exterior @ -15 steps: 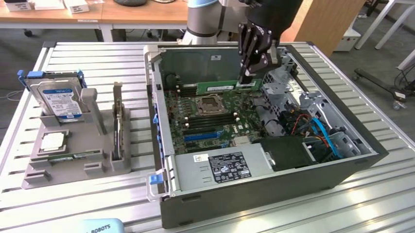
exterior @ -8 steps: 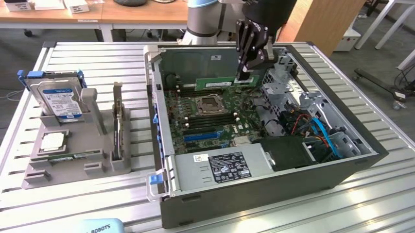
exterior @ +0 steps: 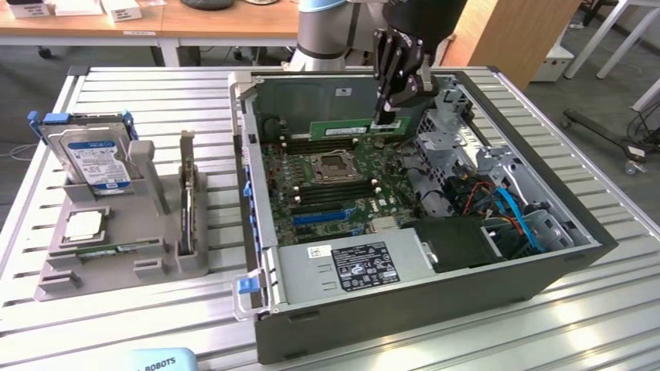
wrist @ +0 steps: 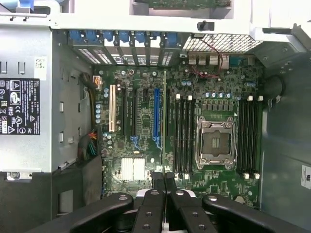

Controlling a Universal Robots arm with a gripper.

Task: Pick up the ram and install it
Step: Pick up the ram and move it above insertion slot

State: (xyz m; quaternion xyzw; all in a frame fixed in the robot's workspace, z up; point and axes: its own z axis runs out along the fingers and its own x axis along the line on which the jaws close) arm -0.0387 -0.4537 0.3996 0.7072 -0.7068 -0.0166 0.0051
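I find the gripper (exterior: pixel 387 118) clamped on the ram (exterior: pixel 345 128), which hangs edge-down above the motherboard (exterior: pixel 299 182) inside the open case (exterior: pixel 413 297), apparently so that it lines up with the memory slots (wrist: pixel 183 136).

ram (exterior: pixel 341 129) | long green board, pale label | on edge, level | gripped at one end, above motherboard (exterior: pixel 330 189)

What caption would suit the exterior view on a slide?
Robot gripper, shut on the ram, holds it over the motherboard inside the open computer case.
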